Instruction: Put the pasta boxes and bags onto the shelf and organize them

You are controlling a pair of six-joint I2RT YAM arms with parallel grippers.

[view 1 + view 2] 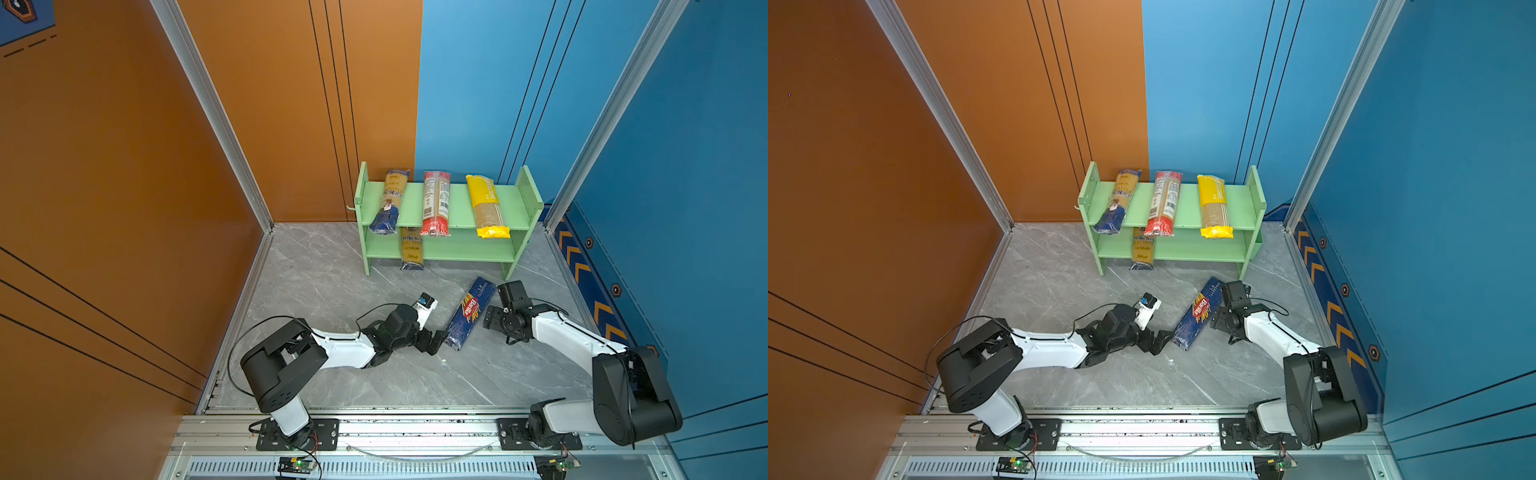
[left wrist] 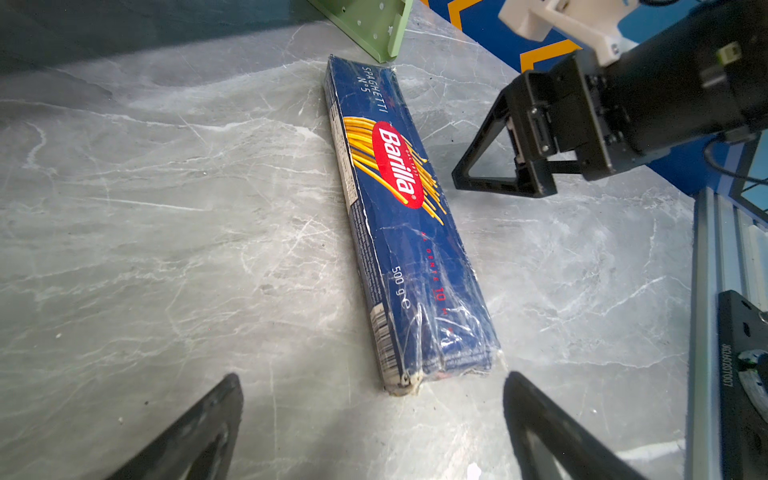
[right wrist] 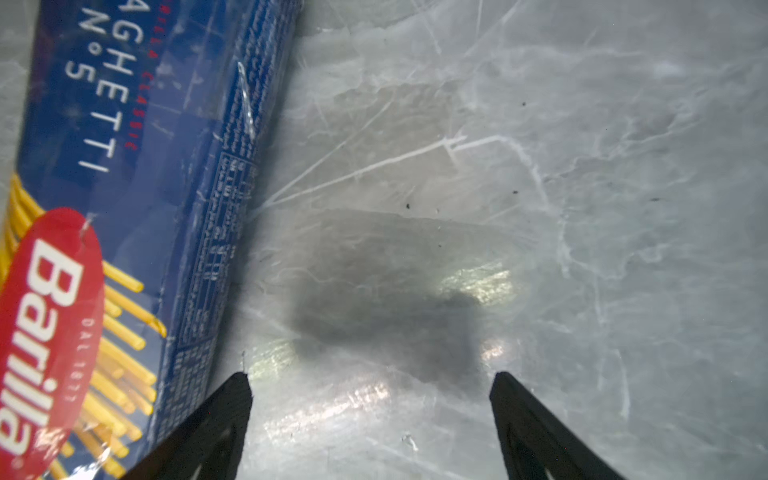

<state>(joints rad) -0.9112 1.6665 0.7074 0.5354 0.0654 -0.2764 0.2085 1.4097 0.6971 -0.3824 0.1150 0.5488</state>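
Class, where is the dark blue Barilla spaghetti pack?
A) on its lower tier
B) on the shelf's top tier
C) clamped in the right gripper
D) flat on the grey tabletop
D: the Barilla spaghetti pack lies on the grey tabletop before the green shelf, with the open left gripper and open right gripper beside it.

Robot lab cell: aluminium frame [image 1: 212, 104], orange wall [image 1: 104, 187], blue wall [image 1: 706, 166], mounting rail [image 1: 415, 428].

Bright even light, with glare and shadow on the floor [image 3: 374, 291].
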